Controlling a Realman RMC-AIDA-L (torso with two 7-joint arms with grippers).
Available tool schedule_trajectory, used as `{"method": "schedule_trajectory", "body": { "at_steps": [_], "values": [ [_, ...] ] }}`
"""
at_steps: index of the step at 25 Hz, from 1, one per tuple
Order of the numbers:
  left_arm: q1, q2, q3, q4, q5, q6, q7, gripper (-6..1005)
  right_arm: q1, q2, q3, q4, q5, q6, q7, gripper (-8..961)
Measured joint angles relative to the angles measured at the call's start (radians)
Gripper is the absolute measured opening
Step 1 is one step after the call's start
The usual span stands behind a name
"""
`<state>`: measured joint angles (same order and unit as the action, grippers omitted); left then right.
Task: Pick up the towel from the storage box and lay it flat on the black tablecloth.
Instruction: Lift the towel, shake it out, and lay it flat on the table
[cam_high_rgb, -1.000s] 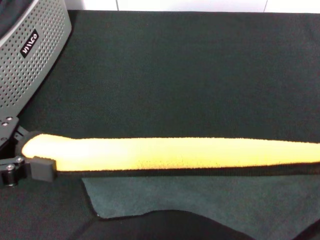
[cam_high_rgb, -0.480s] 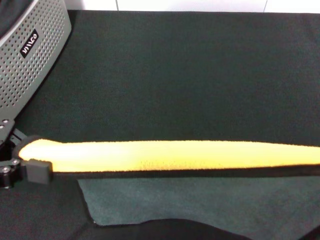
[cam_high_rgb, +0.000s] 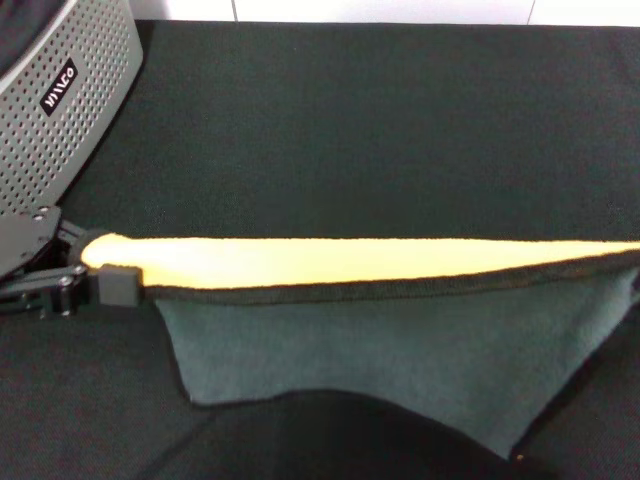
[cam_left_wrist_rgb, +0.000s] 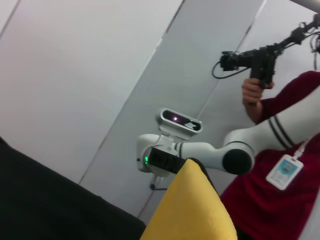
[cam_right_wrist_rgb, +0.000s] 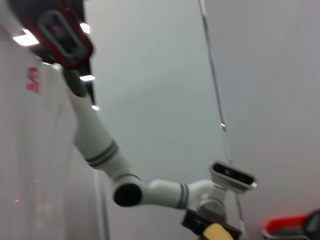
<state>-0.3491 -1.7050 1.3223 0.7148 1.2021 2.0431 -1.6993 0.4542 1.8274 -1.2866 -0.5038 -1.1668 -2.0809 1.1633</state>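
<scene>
The towel (cam_high_rgb: 380, 260) is stretched in a long band across the near part of the black tablecloth (cam_high_rgb: 380, 130). Its yellow face shows along the top, and its grey-green face (cam_high_rgb: 400, 350) hangs below. My left gripper (cam_high_rgb: 100, 278) is shut on the towel's left corner, just below the storage box (cam_high_rgb: 60, 110). The towel's right end runs out of the head view. In the left wrist view the yellow towel (cam_left_wrist_rgb: 192, 210) leads to my right gripper (cam_left_wrist_rgb: 172, 162), which grips its far corner. The right wrist view shows the left arm (cam_right_wrist_rgb: 150, 192) holding the yellow corner (cam_right_wrist_rgb: 217, 232).
The light grey perforated box with its black label (cam_high_rgb: 58, 87) stands at the far left corner. A white wall edge (cam_high_rgb: 380, 10) runs behind the table. A person in red (cam_left_wrist_rgb: 280, 200) holding a camera rig stands beyond my right arm.
The towel's held edge has moved away from me and come down a little. Much more of the grey-green face now hangs below it. My left gripper has shifted right and farther back, towards the box.
</scene>
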Motion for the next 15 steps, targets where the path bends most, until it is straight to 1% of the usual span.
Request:
{"method": "schedule_trajectory", "body": {
  "at_steps": [5, 8, 12, 15],
  "values": [
    [-0.039, -0.014, -0.031, -0.049, 0.024, -0.003, 0.006, 31, 0.015, -0.002, 0.017, 0.001, -0.014, 0.060, 0.011, 17],
    [-0.055, -0.025, -0.066, -0.065, 0.043, -0.006, 0.006, 31, 0.022, -0.004, 0.021, 0.000, -0.015, 0.097, 0.013, 18],
    [-0.077, -0.049, -0.154, -0.098, 0.116, -0.008, 0.007, 31, 0.027, -0.007, 0.022, -0.001, -0.016, 0.153, 0.014, 18],
    [-0.089, -0.075, -0.234, -0.119, 0.187, -0.009, 0.007, 31, 0.028, -0.009, 0.023, -0.004, -0.021, 0.191, 0.014, 18]
  ]
}}
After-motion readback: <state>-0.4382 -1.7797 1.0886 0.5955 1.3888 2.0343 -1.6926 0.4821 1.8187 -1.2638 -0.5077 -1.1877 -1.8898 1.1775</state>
